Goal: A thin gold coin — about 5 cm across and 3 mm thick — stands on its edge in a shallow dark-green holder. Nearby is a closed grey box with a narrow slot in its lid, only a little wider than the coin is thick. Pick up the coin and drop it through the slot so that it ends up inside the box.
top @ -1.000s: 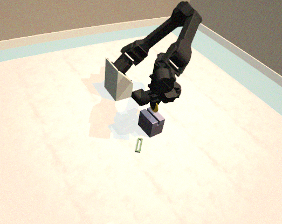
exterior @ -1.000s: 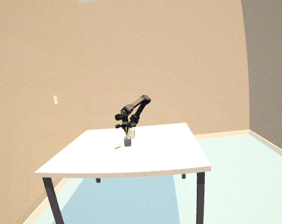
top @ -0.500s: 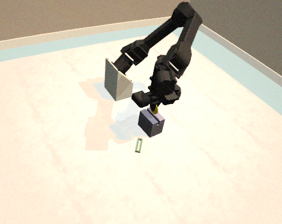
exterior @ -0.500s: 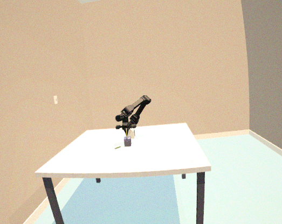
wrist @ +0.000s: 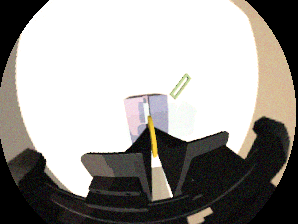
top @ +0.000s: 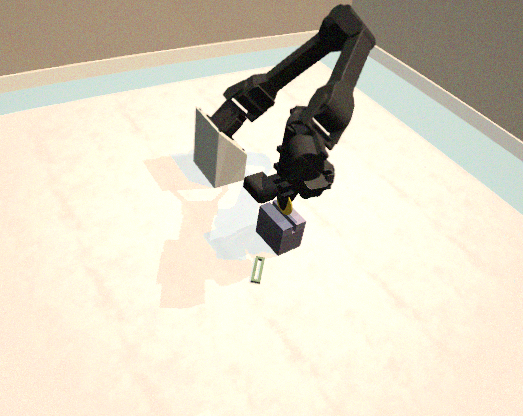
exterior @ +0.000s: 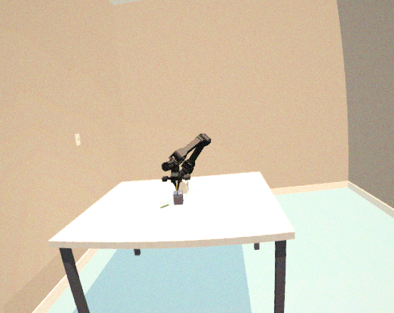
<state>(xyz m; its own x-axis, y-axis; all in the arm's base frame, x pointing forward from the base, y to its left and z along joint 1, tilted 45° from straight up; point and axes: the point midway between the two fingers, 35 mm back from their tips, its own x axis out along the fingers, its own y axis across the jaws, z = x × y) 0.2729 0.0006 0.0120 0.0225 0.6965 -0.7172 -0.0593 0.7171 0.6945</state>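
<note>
Pincer [wrist: 154, 157]: clamped on gold coin [wrist: 153, 137], edge down.
Slot [wrist: 143, 111]: just below.
Risk: slight misalignment lands coin on grey box [top: 280, 228] lid.

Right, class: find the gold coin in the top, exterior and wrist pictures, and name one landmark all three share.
Top: the gold coin shows just right of centre, pinched in the gripper above the grey box.
Exterior: a tiny yellow sliver mid-frame, over the box.
Wrist: a thin yellow edge at centre, pointing at the box.
Shared landmark: the green holder.
</note>
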